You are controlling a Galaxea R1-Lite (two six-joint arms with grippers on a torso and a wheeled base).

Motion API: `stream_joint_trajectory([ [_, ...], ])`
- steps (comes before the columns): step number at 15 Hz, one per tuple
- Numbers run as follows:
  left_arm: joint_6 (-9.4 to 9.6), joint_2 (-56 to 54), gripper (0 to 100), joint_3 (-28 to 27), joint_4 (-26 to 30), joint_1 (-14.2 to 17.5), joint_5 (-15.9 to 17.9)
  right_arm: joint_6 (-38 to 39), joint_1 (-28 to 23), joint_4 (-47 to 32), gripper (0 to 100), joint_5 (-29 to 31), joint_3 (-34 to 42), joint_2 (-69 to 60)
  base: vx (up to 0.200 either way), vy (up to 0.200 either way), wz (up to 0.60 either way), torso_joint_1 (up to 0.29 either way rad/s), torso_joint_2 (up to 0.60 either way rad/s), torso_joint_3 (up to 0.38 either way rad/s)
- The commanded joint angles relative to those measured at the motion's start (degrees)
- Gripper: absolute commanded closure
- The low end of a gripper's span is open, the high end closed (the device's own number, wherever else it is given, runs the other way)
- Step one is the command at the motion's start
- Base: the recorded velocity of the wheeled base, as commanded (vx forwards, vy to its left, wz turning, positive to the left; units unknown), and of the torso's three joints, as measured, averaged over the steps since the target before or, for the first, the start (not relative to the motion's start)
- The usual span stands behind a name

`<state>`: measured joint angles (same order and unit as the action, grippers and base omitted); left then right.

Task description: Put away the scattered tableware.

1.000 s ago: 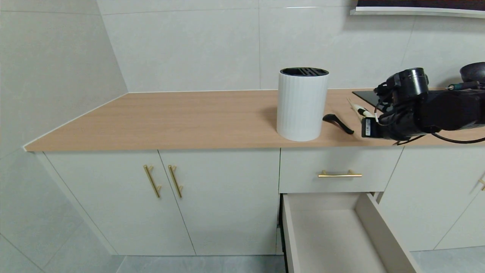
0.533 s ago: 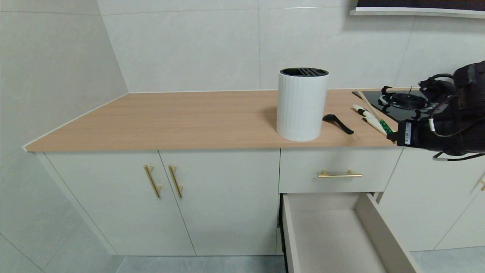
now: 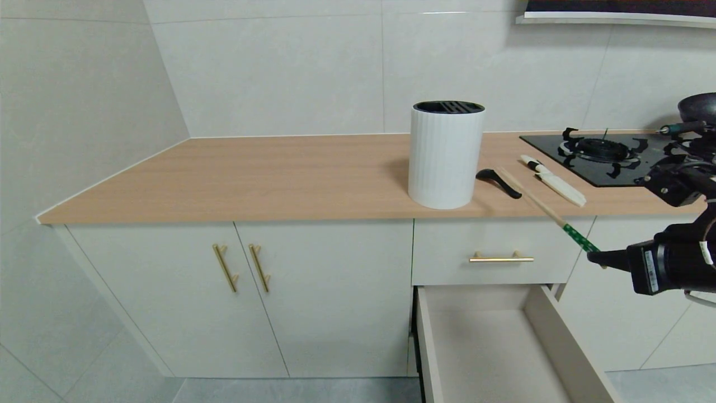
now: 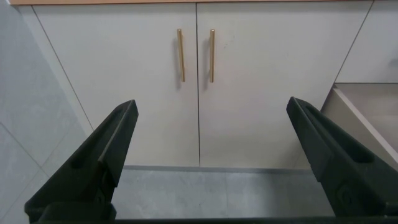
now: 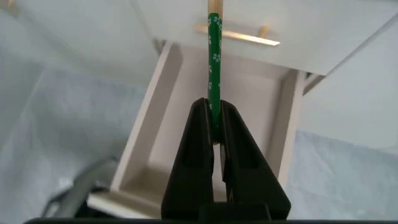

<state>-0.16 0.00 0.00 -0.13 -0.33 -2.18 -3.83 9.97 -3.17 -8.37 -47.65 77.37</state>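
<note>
Slip risk first: right tool [image 3: 596,257] is pressed together on just the green end of a chopstick [image 3: 545,208], mid-right of the head view, w/ the long bare shaft slanting up-left past the worktop [image 3: 279,173] edge, so a pinch that far off-centre could let it pivot or drop. Open drawer [image 3: 551,336] sits lower right, and lowering the stick w/o levelling it could knock the drawer wall or send it to the floor. Left tool [image 4: 211,107] is spread wide, facing cupboard doors [image 4: 124,93], so no backup there.
</note>
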Motion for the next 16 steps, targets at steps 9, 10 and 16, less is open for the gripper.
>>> stream_joint_trajectory([
  [9, -0.02, 0.0, 0, 0.0, 0.0, 0.0, 0.0, -13.1, 2.9, -0.1, 100, -2.9, 8.5, -0.6, 0.000, 0.000, 0.00, -0.008, 0.02, 0.012],
  [10, -0.02, 0.0, 0, 0.0, 0.0, 0.0, 0.0, -13.3, 3.1, 0.0, 100, -2.9, 8.7, -0.5, 0.000, 0.000, 0.00, -0.119, 0.32, 0.198],
  [16, -0.02, 0.0, 0, 0.0, 0.0, 0.0, 0.0, -14.0, 4.9, 0.0, 100, -2.7, 9.6, 0.8, 0.000, 0.000, 0.00, -0.161, 0.44, 0.268],
])
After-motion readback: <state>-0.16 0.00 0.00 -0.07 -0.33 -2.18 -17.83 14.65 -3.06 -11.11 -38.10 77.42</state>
